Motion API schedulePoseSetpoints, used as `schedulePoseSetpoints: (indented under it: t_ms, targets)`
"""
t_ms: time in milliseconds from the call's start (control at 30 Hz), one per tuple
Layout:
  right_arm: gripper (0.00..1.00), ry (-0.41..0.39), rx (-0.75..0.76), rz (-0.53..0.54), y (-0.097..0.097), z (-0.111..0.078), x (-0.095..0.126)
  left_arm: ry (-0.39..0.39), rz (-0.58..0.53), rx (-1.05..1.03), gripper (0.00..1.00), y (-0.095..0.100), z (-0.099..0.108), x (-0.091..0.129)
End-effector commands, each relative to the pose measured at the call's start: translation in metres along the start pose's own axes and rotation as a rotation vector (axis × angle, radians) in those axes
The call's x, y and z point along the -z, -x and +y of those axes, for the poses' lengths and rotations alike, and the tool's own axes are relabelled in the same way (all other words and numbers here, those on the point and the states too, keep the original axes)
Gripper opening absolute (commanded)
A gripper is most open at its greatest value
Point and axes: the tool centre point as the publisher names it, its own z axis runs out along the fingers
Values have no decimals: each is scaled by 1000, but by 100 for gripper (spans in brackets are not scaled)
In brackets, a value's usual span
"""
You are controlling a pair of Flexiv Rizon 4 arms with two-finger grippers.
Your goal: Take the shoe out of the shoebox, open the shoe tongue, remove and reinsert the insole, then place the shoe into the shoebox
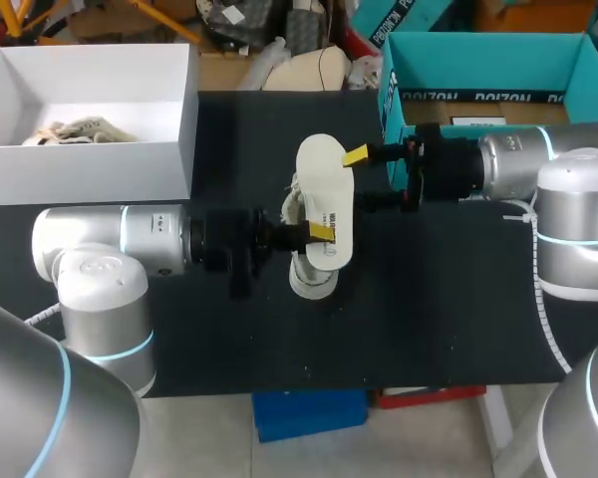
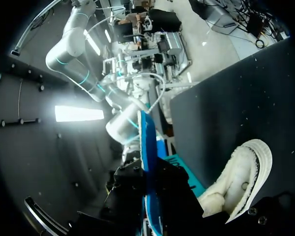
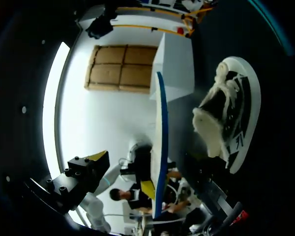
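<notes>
A: Where is the insole when you look from above?
B: Look at the middle of the black table (image 1: 458, 329). Your left claw (image 1: 314, 233) is closed on the pale insole (image 1: 326, 189) and holds it flat, with one yellow tip on top of it. Your right claw (image 1: 365, 179) is spread wide at the insole's other side, and one of its yellow tips sits just beside the edge. The shoe (image 1: 312, 284) lies right under the insole, on the table. The white box (image 1: 184, 129) with another shoe in it is well apart, at the far left corner.
A: And from your left wrist?
B: The insole (image 2: 145, 147) sticks straight out from between the black fingers, so you see its blue edge. The shoe (image 2: 241, 177) lies on the table beside the claw, with its fluffy inside showing.
A: From your right wrist?
B: That claw is wide open and holds nothing. The insole's blue edge (image 3: 161, 123) runs between its fingers, and the finger with the yellow tip (image 3: 98, 158) stands apart from it. The shoe (image 3: 228, 118) lies on the insole's other side. I cannot tell if the second finger touches anything.
</notes>
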Motion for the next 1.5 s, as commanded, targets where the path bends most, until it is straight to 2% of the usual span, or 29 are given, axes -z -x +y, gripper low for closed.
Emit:
schedulePoseSetpoints:
  t_ms: [33,167,533,633,667,767,967,1000,1033,1133,1233,1300,1333,1400,1500]
  targets:
    - [50,-2,2,5,3,-1,-12,3,4,-2,0,0,-1,-1]
    - [52,-10,-2,4,7,-5,-19,3,4,-2,0,0,-1,-1]
    - [39,-3,-25,-7,15,-8,-25,3,4,-2,0,0,-1,-1]
    - [32,3,-22,-9,15,-8,-25,3,4,-2,0,0,-1,-1]
    - [26,4,-21,-9,15,-8,-25,3,4,-2,0,0,-1,-1]
    - [0,-2,-10,-38,17,-8,-26,3,4,-2,0,0,-1,-1]
    - [0,-2,-10,-38,17,-8,-26,3,4,-2,0,0,-1,-1]
    - [0,-2,-10,-38,17,-8,-26,3,4,-2,44,0,-1,-1]
    - [0,-2,-10,-38,17,-8,-26,40,38,-8,100,3,1,-1]
    - [0,-2,-10,-38,17,-8,-26,103,111,-20,100,19,0,8]
    - [0,-2,-10,-38,17,-8,-26,135,268,-72,100,33,-5,20]
    - [0,-2,-10,-38,17,-8,-26,158,469,-85,100,37,-8,27]
    - [0,-2,-10,-38,17,-8,-26,171,536,-89,100,38,-11,30]
    - [0,-2,-10,-38,17,-8,-26,170,627,-86,100,42,-17,34]
    - [0,-2,-10,-38,17,-8,-26,238,792,-117,100,46,-18,41]
